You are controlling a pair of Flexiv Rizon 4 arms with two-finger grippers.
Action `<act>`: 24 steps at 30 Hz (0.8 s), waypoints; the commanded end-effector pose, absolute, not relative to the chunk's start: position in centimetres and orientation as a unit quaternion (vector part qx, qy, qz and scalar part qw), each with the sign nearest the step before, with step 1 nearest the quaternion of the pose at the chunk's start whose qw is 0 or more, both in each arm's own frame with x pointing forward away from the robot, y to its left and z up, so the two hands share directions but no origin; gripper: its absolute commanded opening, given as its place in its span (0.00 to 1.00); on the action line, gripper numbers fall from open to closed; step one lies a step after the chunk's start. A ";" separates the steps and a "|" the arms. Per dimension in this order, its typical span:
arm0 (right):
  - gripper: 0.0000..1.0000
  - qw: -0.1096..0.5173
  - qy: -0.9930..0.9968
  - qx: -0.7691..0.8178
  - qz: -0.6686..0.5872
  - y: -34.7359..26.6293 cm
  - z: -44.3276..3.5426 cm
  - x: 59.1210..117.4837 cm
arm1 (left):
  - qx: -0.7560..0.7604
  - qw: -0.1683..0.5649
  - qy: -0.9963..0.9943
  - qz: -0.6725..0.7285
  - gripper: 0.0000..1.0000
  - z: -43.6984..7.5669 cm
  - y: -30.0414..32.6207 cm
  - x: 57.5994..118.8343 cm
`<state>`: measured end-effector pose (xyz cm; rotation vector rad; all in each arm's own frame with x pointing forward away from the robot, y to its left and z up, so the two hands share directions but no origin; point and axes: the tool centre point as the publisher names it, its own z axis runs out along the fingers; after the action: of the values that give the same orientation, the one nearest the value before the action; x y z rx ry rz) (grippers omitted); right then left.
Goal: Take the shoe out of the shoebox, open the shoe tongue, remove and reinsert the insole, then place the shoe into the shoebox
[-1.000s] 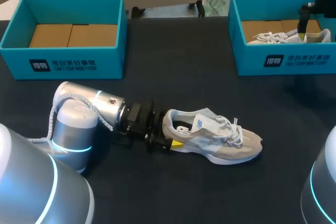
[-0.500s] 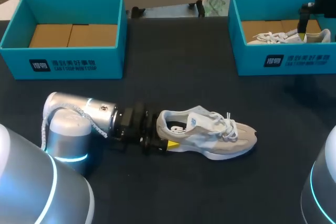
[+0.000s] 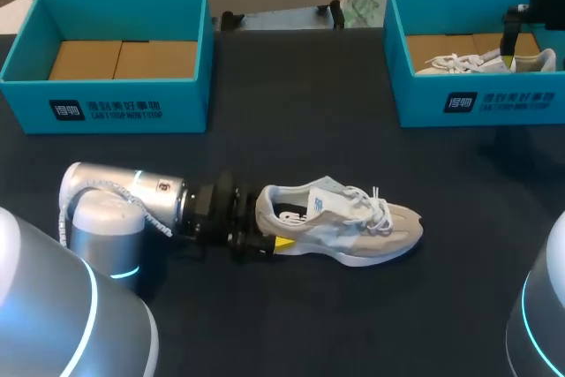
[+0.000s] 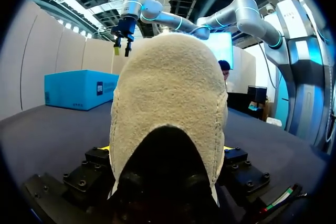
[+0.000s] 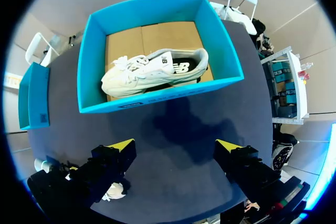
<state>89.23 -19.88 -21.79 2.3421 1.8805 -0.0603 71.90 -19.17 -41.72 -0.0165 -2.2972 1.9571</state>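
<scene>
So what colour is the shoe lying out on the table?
The shoe is mostly pale beige and light grey; the head view shows it best.

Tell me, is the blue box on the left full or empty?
Empty: the left shoebox shows only bare brown cardboard inside in the head view. A shoe lies outside it on the table.

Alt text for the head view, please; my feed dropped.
My left gripper is shut on the heel of a beige shoe resting on the table, toe toward my right. Behind, the left shoebox is without a shoe; the right shoebox holds another shoe.
</scene>
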 end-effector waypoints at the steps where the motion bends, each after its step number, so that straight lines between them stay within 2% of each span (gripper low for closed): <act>1: 1.00 0.069 0.624 0.778 -0.019 -19.9 -21.8 89.1 | -0.002 0.066 -0.761 0.646 0.00 -41.7 -19.2 71.7; 18: 1.00 0.069 0.624 0.778 -0.019 -19.9 -21.8 89.1 | -0.002 0.066 -0.761 0.646 0.00 -41.7 -19.2 71.7; 24: 1.00 0.064 0.622 0.780 0.011 -16.3 -19.9 87.2 | -0.002 0.066 -0.761 0.646 0.00 -41.7 -19.2 71.7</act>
<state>88.85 -17.38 -20.55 2.3751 1.8894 0.0023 71.84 -19.17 -41.74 -0.0085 -2.2925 1.9480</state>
